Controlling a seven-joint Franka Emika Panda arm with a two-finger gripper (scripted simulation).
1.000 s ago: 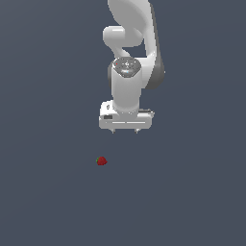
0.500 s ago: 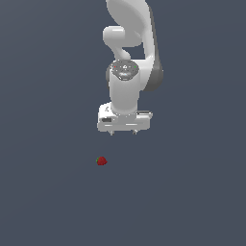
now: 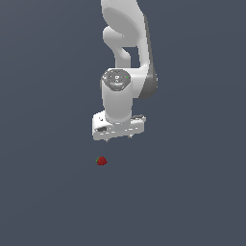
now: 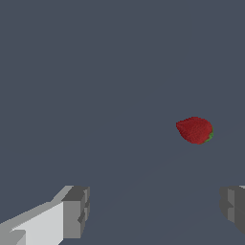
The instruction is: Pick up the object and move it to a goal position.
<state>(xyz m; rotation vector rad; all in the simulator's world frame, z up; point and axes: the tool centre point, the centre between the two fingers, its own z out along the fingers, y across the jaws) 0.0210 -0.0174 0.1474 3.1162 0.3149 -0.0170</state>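
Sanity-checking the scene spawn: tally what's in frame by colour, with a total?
Dark red: 1, the strawberry-shaped object with a small green top, lying free on the grey surface.
White: 1, the gripper, open, holding nothing.
Total: 2

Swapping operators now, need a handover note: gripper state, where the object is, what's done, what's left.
Gripper: open, empty, hanging above the surface; in the wrist view its fingers stand wide apart.
Strawberry: lying on the plain grey floor, apart from the gripper, below it and toward the exterior view's left. It is not between the fingers in the wrist view.
Done: nothing grasped.
Left: line up over the strawberry, descend, close, lift, carry to the goal. No goal marker shows in either view.
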